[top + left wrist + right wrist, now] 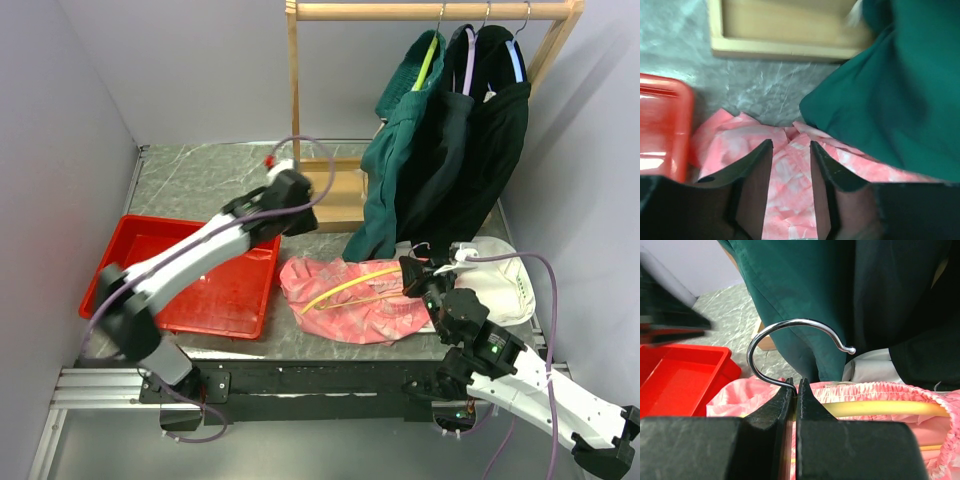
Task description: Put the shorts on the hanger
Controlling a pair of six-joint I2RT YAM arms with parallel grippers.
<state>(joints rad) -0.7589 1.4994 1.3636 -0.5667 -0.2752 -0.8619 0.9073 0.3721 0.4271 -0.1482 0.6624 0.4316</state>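
Right gripper pinches hanger at hook base, steadying it on shorts. Left gripper hovers above fabric, jaws parted, empty, probably positioning to grab cloth.

Top view overhead, behind arms; both wrist views close over shorts.

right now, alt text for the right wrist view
The right gripper is shut on the hanger below its metal hook, yellow bar against the pink shorts. Red tray at left, dark green garments behind.
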